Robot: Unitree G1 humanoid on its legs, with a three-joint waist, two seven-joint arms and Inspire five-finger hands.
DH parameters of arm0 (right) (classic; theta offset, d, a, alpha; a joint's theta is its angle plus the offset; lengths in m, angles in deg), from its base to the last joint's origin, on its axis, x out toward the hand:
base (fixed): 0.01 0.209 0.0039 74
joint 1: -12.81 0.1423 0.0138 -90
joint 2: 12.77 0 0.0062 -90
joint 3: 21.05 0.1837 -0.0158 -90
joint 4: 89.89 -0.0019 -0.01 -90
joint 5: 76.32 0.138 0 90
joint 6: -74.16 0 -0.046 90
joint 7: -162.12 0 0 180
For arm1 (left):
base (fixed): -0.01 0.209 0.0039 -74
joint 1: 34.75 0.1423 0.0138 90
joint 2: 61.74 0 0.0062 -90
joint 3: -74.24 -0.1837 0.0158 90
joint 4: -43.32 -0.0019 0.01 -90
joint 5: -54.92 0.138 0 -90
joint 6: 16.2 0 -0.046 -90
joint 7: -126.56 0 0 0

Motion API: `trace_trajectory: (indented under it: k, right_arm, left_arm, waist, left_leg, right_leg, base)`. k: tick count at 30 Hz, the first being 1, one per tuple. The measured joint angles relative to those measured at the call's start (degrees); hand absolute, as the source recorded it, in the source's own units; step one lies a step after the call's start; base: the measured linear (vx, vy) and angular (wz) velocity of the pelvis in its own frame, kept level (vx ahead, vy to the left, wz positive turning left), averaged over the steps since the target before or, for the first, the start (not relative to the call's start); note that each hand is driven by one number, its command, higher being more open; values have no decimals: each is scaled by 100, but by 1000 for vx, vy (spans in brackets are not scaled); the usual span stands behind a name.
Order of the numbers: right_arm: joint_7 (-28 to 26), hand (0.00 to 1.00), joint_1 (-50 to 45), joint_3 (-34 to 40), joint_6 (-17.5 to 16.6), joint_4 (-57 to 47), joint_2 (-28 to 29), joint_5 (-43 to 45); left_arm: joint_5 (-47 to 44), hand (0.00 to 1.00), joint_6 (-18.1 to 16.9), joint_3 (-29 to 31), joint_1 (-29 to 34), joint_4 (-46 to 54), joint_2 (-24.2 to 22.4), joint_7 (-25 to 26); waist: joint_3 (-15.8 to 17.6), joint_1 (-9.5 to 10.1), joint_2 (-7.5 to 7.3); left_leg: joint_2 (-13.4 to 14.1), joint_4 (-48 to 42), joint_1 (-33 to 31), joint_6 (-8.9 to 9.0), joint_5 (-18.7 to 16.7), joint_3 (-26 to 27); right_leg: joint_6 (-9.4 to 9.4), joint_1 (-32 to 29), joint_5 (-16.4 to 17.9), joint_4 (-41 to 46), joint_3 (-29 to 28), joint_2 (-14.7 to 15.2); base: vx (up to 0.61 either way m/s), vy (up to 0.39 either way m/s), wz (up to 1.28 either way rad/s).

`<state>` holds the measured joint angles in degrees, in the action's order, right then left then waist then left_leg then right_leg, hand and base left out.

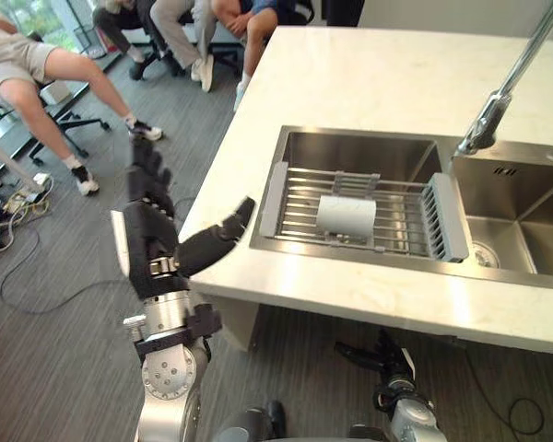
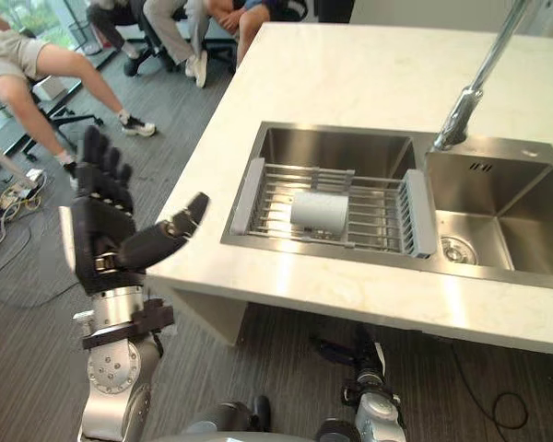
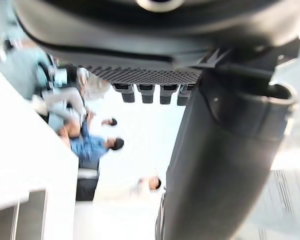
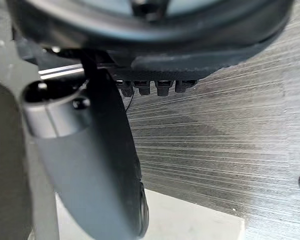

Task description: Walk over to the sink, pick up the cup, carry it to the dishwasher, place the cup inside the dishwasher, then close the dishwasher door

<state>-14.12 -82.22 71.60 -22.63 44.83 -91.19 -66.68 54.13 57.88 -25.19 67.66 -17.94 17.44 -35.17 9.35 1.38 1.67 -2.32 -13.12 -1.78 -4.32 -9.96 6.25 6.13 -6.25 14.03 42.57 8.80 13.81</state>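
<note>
In the left eye view the left hand (image 1: 152, 235) stands upright on its silver-grey forearm, off the sink's (image 1: 350, 152) left side and short of the counter edge. Its dark fingers are straight and close together, the thumb angled out toward the sink, and it holds nothing. The sink is brushed stainless steel with two square basins set in a pale, glossy stone countertop (image 1: 350, 74). A wire dish rack (image 1: 300, 207) with grey plastic ends spans the left basin, and the cup (image 1: 346, 216), a pale cylinder, lies on its side on the bars. A chrome faucet (image 1: 487, 115) rises from the sink's back rim, its top cut off by the frame. The right hand (image 1: 380, 354) hangs low in front of the sink, below the counter's edge, over the grey streaked floor (image 1: 64, 350). Seated people (image 1: 37, 69), cut off above the legs, sit well beyond the sink's left. In the right eye view the same layout shows, with the cup's mouth hard to make out. In the left wrist view the thumb juts forward as a smooth dark bulk beside a short row of fingertips (image 3: 145, 92), nothing between them; the background is blurred. In the right wrist view the thumb and stubby fingertips (image 4: 160, 89) are spread over bare floor, empty.
</note>
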Motion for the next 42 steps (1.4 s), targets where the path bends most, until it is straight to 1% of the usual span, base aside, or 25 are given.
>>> trace_trajectory:
  k: [2,3,4,5,6,7,8,9,11,13,15,16,17,18,19,20,21,22,23,24,26,30,33,38,42]
  right_arm:
    - [-22,100,5,-91,15,170,15,-84]
    - [-28,100,3,-93,34,200,29,-88]
    - [-35,100,-6,-97,62,224,50,-97]
    - [-31,100,-11,-96,77,208,48,-108]
    - [-23,100,-84,-102,66,232,32,-142]
    - [-19,100,-61,-91,61,331,-45,-175]
    - [3,100,-55,-83,66,445,-156,-201]
    - [14,100,-68,-85,76,456,-260,-201]
    - [33,100,-72,-80,77,457,-357,-201]
    - [55,100,-210,-81,76,456,-357,-198]
    - [56,100,-352,-89,85,483,-340,-196]
    - [62,100,-352,-92,85,504,-321,-192]
    - [63,100,-347,-90,85,519,-307,-185]
    - [71,100,-338,-89,85,553,-308,-180]
    - [72,100,-328,-87,85,568,-315,-179]
    - [72,100,-313,-91,85,570,-314,-179]
    - [73,100,-291,-87,85,571,-330,-182]
    - [73,100,-291,-88,84,570,-357,-182]
    - [75,100,-250,-97,96,639,-275,-185]
    - [71,100,-266,-89,93,633,-217,-186]
    - [50,100,-344,-87,92,613,-189,-191]
    - [18,100,-416,-78,97,592,-172,-192]
    - [-11,100,-408,-80,98,589,-151,-194]
    - [-32,100,-345,-79,98,594,-149,-199]
    - [-88,100,-347,-84,105,613,-162,-205]
  left_arm:
    - [0,100,1,-115,-10,-140,-14,-28]
    - [0,100,1,-122,-27,-195,-17,-42]
    - [-1,100,4,-120,-45,-282,-16,-63]
    - [-1,100,9,-118,-44,-327,1,-65]
    - [6,100,-13,-91,-70,-448,120,-74]
    - [20,100,29,-119,-101,-564,46,-84]
    - [27,100,91,-155,-98,-673,-14,-115]
    - [26,100,108,-200,-82,-687,-58,-116]
    - [27,100,105,-257,-175,-686,-79,-182]
    - [25,100,105,-376,-376,-729,-12,-288]
    - [25,100,104,-481,-445,-747,43,-359]
    - [24,100,103,-490,-477,-764,56,-376]
    - [23,100,102,-504,-523,-798,61,-384]
    - [23,100,104,-540,-633,-881,79,-400]
    - [25,100,102,-566,-701,-898,106,-407]
    - [28,100,102,-566,-748,-898,129,-416]
    - [41,100,103,-565,-823,-900,168,-417]
    - [91,100,106,-563,-865,-901,174,-417]
    - [129,100,112,-543,-929,-920,241,-415]
    - [191,100,108,-539,-956,-923,337,-393]
    - [288,100,117,-550,-975,-930,423,-368]
    - [412,100,132,-607,-999,-935,534,-381]
    - [545,100,129,-720,-1134,-1219,747,-513]
    - [655,100,243,-756,-1157,-1874,1044,-835]
    - [828,100,343,-739,-1157,-2241,1342,-997]
  waist:
    - [-13,-105,48]
    - [-6,-109,65]
    - [15,-136,103]
    - [3,-142,82]
    - [-20,-167,-101]
    - [-38,-174,46]
    - [-118,-195,175]
    - [-182,-185,281]
    - [-238,-172,373]
    - [-233,-206,368]
    - [-230,-194,363]
    - [-200,-172,313]
    - [-201,-140,317]
    - [-197,-88,310]
    - [-194,-59,306]
    - [-195,-54,307]
    - [-204,-59,324]
    - [-238,-59,382]
    - [-249,-56,283]
    - [-246,-73,173]
    - [-264,-65,105]
    - [-272,-78,102]
    - [-278,-75,103]
    - [-293,-129,112]
    - [-293,-146,112]
  left_leg:
    - [187,170,214,105,8,15]
    - [262,180,251,153,-8,16]
    - [438,178,311,281,-49,-1]
    - [521,150,335,360,-78,2]
    - [405,18,408,605,-248,-72]
    - [535,0,471,650,-311,-134]
    - [642,-21,485,662,-313,-156]
    - [753,-16,477,684,-299,-160]
    - [884,-41,459,784,-226,-209]
    - [987,-476,334,832,-194,-457]
    - [1065,-1223,129,871,-173,-563]
    - [1117,-1718,-75,959,-194,-563]
    - [1138,-1929,-177,972,-247,-575]
    - [1106,-2135,-368,937,-442,-566]
    - [1033,-2018,-508,878,-546,-578]
    - [951,-1713,-567,858,-533,-606]
    - [845,-1023,-566,810,-222,-759]
    - [804,-629,-553,790,72,-826]
    - [768,-397,-424,740,137,-730]
    - [691,-213,-334,690,217,-681]
    - [572,-13,-276,603,298,-596]
    - [397,622,40,527,595,-490]
    - [347,947,233,522,753,-526]
    - [363,1256,249,553,949,-644]
    - [353,1308,253,550,981,-709]
  right_leg:
    - [-372,-468,228,-72,269,-89]
    - [-432,-576,268,-178,306,-163]
    - [-448,-753,270,-574,342,-365]
    - [-379,-771,118,-1272,353,-534]
    - [-487,-682,-838,-2129,267,-536]
    - [-485,-613,-853,-2079,338,-621]
    - [-496,-483,-848,-2259,381,-743]
    - [-556,-401,-879,-2438,398,-873]
    - [-642,-280,-874,-2626,440,-1026]
    - [-724,64,-890,-2948,626,-1137]
    - [-798,471,-939,-3289,736,-1231]
    - [-846,628,-979,-3463,736,-1264]
    - [-880,690,-999,-3545,733,-1275]
    - [-918,796,-1031,-3661,729,-1275]
    - [-906,836,-1047,-3702,707,-1262]
    - [-896,839,-1052,-3701,681,-1258]
    - [-857,831,-1057,-3694,632,-1276]
    - [-810,808,-1050,-3685,599,-1324]
    - [-728,796,-1068,-3670,469,-1289]
    - [-695,777,-1064,-3680,399,-1220]
    - [-647,722,-1070,-3689,337,-1096]
    - [-571,733,-1107,-3784,251,-943]
    - [-506,850,-1164,-3931,300,-940]
    - [-522,893,-1304,-4208,425,-1001]
    - [-526,972,-1396,-4405,499,-1020]
  base:
    - [284,-118,-8]
    - [225,-176,-11]
    - [168,-165,-7]
    - [270,-289,4]
    - [245,-247,8]
    - [293,-278,10]
    - [190,-163,-2]
    - [177,-162,-6]
    - [161,-190,2]
    - [146,-192,35]
    - [91,-99,27]
    - [72,-51,3]
    - [54,-9,-1]
    - [39,26,-6]
    - [40,75,-11]
    - [35,95,-19]
    - [43,150,-20]
    - [55,136,-27]
    - [63,125,-23]
    - [55,93,-20]
    - [46,114,-10]
    - [37,57,-8]
    - [28,7,7]
    - [0,-26,11]
    - [-5,-12,8]
